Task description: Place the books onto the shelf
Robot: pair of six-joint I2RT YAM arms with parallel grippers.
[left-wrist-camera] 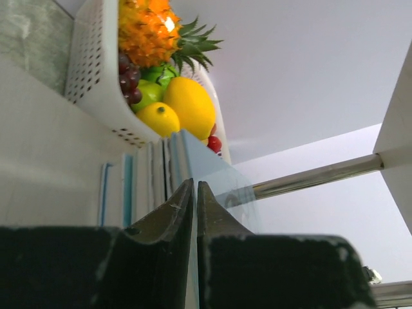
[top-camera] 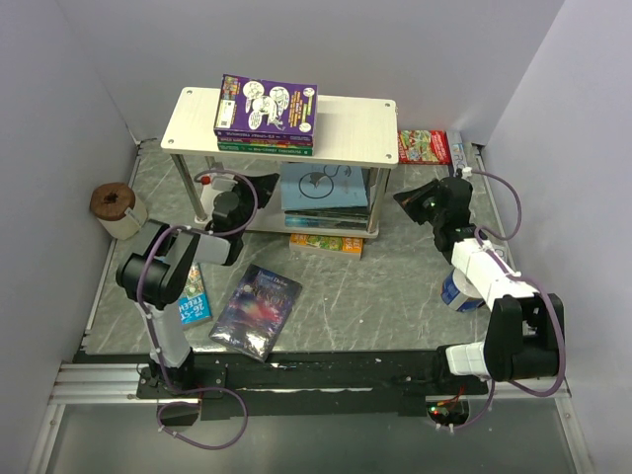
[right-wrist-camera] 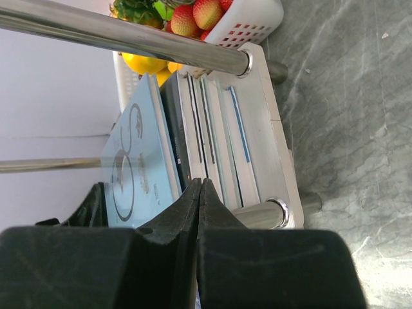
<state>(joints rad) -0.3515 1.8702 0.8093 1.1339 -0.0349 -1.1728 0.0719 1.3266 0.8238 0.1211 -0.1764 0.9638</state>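
Nearest, flat on the desk, left of centre: dark starry book. Farther in, left gripper narrowed to a slit on the edge of the light-blue book, topmost of a pile on the lower board of the shelf. Right gripper fully closed, empty, pointed at the same pile. Farthest, on the top board: purple book topping a small stack.

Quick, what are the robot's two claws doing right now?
Left gripper: nearly closed, seemingly pinching the light blue book by its edge.
Right gripper: closed, holding nothing.
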